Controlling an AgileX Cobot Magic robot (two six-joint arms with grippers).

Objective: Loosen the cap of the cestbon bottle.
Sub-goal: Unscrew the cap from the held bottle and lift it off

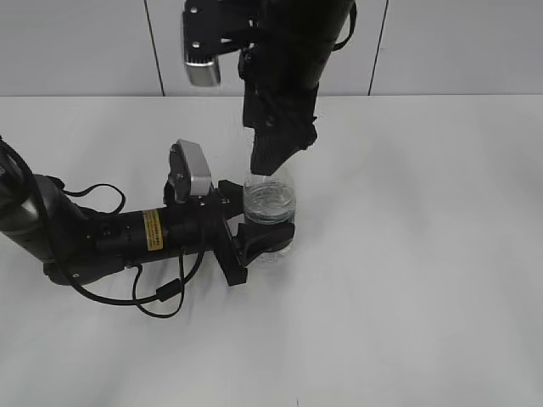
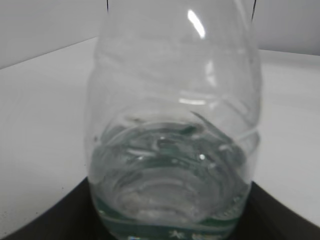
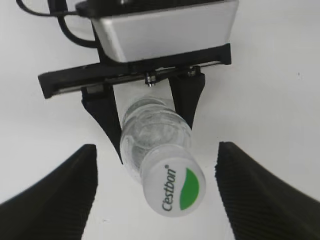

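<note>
Holding the cestbon bottle (image 1: 270,203) upright near the middle of the white bench (image 1: 424,254), the left gripper (image 1: 254,240) reaches in low from the left, its black fingers (image 1: 265,237) closed around the lower body of the bottle. Seen from the left wrist, the clear thin plastic fills the frame, ribbed and slightly dented, with water pooled low and a dark green band at the foot.

Above it, the right gripper (image 3: 156,197) hangs over the neck. From the right wrist, its two broad, ridged black fingers (image 3: 55,195) stand spread wide, one on each side of the cap (image 3: 176,186) and touching nothing. The cap is a small round white screw top, smooth, printed with a green half-circle and the brand name. It sits roughly midway between the fingers, a little low in that view.

My reading is that the bottle is secured and the right fingers have just let go of the cap. The next move calls for the right fingers to settle level with the cap's side wall, close squarely on it, then twist while the left grip resists the turn. The thin wall may buckle or slip under that torque.
</note>
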